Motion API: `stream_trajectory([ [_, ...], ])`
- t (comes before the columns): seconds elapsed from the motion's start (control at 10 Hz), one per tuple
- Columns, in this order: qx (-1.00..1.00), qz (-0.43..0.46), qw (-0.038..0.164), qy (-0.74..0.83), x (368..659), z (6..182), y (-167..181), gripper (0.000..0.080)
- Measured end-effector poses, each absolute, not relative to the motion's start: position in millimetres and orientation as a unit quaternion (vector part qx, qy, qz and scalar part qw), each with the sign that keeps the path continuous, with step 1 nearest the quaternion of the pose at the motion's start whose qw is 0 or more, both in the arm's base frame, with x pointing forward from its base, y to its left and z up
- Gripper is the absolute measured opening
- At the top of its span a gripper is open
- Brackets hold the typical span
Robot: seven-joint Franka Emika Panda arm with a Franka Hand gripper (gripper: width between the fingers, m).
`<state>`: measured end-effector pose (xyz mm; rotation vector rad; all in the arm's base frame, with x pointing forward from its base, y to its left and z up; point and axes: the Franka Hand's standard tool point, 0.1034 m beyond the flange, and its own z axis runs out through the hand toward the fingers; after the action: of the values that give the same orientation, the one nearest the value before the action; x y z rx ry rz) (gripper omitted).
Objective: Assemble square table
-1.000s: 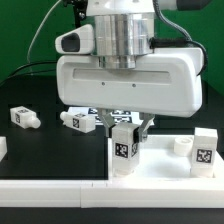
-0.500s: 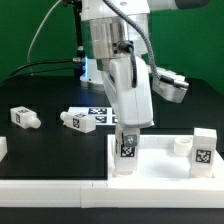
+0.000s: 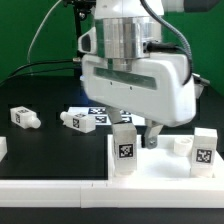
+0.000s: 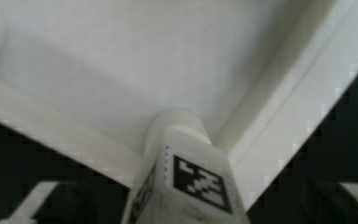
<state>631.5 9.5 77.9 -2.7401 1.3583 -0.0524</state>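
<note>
The white square table top (image 3: 160, 166) lies at the front of the exterior view's right. One tagged white leg (image 3: 124, 149) stands upright in its near left corner. My gripper (image 3: 131, 128) hangs just above that leg, one finger (image 3: 150, 133) showing beside it. In the wrist view the leg (image 4: 190, 175) rises between my fingers (image 4: 44, 203), with dark gaps on both sides, so the gripper is open around it. A second leg (image 3: 203, 151) stands at the top's right corner, next to a round socket (image 3: 181, 146). The table top's rim (image 4: 291, 90) fills the wrist view.
Two loose tagged legs lie on the black table on the exterior view's left, one (image 3: 22, 118) far left and one (image 3: 82, 121) nearer the middle. The marker board (image 3: 98, 110) lies behind them. A long white bar (image 3: 50, 191) runs along the front edge.
My gripper has turned about its upright axis above the corner leg, from broadside to edge-on and partly back towards broadside. The leg stays upright in its corner.
</note>
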Motion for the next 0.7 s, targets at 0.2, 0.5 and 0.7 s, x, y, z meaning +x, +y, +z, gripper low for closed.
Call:
stream_trajectory([
  [0.2,-0.946,-0.014,0.040,0.322,630.2,78.7,12.3,0.0626],
  [0.5,-0.977,-0.019,0.029,0.208,631.1,79.2,9.7,0.0648],
  [0.7,-0.997,-0.028,0.014,0.071,637.0,83.7,9.0,0.0649],
])
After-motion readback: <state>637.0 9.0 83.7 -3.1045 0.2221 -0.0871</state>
